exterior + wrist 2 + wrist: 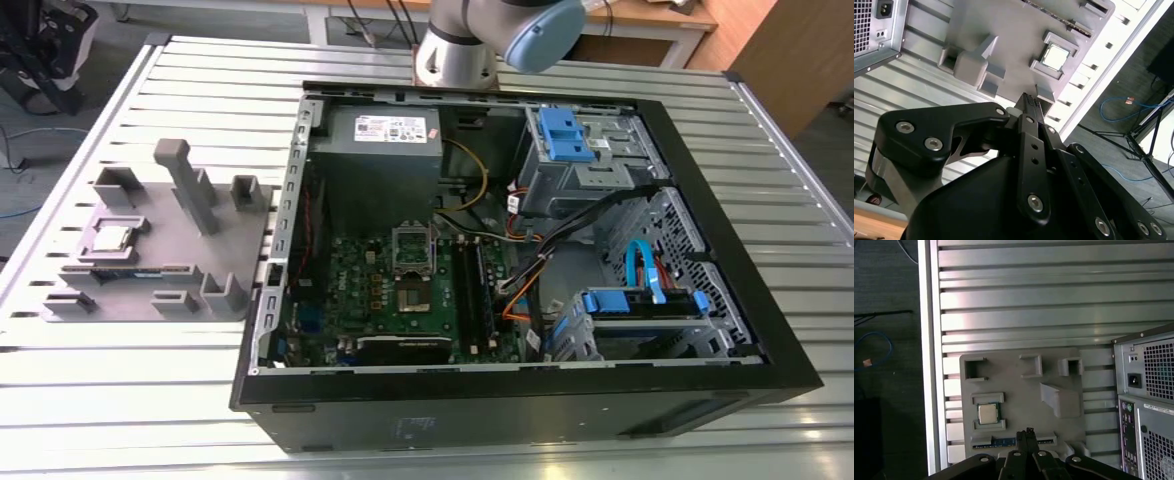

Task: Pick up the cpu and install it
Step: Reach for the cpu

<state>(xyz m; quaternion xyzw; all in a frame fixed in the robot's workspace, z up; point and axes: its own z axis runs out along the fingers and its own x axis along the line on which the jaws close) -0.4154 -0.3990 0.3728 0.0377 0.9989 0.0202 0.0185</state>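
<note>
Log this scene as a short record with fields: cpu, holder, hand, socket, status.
cpu: lies flat, silvery top up, in a square pocket of the grey fixture tray
holder: the grey fixture tray sits on the slatted table, beside the open computer case, at the exterior view's left
hand: shut, holding nothing, apart from the cpu
socket: on the green board inside the computer case
status: cpu not yet picked up
</note>
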